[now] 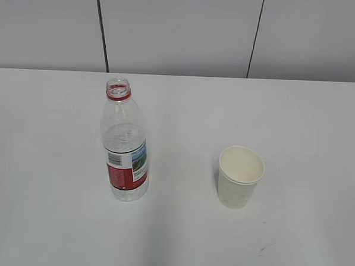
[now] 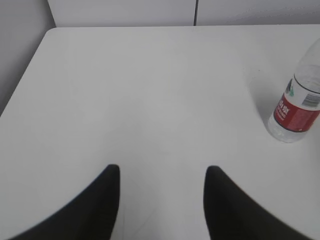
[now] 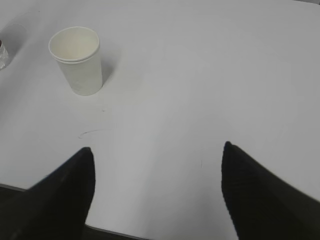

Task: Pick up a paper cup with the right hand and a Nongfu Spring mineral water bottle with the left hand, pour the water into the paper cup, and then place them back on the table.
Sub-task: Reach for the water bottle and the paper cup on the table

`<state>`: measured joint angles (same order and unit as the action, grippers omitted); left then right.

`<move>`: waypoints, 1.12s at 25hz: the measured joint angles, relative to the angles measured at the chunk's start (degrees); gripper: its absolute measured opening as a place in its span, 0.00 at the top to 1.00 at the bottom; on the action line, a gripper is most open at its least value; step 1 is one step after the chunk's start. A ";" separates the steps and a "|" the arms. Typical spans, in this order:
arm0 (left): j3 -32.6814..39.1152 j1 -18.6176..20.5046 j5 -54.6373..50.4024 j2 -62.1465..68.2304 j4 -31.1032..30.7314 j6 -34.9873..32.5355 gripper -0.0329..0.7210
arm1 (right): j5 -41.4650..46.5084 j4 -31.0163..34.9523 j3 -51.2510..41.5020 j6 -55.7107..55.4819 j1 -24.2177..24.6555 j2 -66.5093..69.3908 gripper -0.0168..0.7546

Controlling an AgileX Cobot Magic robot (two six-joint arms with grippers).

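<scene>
The Nongfu Spring bottle stands upright and uncapped on the white table, left of centre; its lower part also shows in the left wrist view at the right edge. The white paper cup stands upright to its right, and shows empty at the upper left of the right wrist view. My left gripper is open and empty over bare table, well left of the bottle. My right gripper is open and empty near the table's front edge, right of the cup. Neither arm shows in the exterior view.
A grey panelled wall runs behind the table's far edge. The table's left edge and rounded corner show in the left wrist view. A faint scuff mark lies in front of the cup.
</scene>
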<state>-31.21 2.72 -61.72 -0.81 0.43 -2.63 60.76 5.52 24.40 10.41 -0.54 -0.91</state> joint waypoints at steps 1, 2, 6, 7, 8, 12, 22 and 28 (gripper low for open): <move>0.00 0.00 0.00 0.00 0.00 0.00 0.51 | 0.00 0.00 0.00 0.00 0.00 0.00 0.22; 0.00 0.00 0.00 0.00 0.00 0.00 0.51 | 0.00 0.00 0.00 0.00 0.00 0.00 0.22; 0.00 0.00 0.00 0.00 0.00 0.00 0.51 | 0.00 0.00 0.00 0.00 0.00 0.00 0.22; 0.00 0.00 0.00 0.00 0.00 0.00 0.51 | 0.00 0.00 0.00 0.00 0.00 0.00 0.22; 0.00 0.00 0.00 0.00 0.00 0.00 0.51 | 0.00 0.00 0.00 0.00 0.00 0.00 0.22; 0.00 0.00 0.00 0.00 0.00 0.00 0.51 | 0.00 0.00 0.00 0.00 0.00 0.00 0.22; 0.00 0.00 0.00 0.00 0.00 0.00 0.51 | 0.00 0.00 0.00 0.00 0.00 0.00 0.22; 0.00 0.00 0.00 0.00 0.00 0.00 0.51 | 0.00 0.00 0.00 0.00 0.00 0.00 0.22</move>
<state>-31.21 2.72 -61.72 -0.81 0.43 -2.63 60.76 5.52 24.40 10.41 -0.54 -0.91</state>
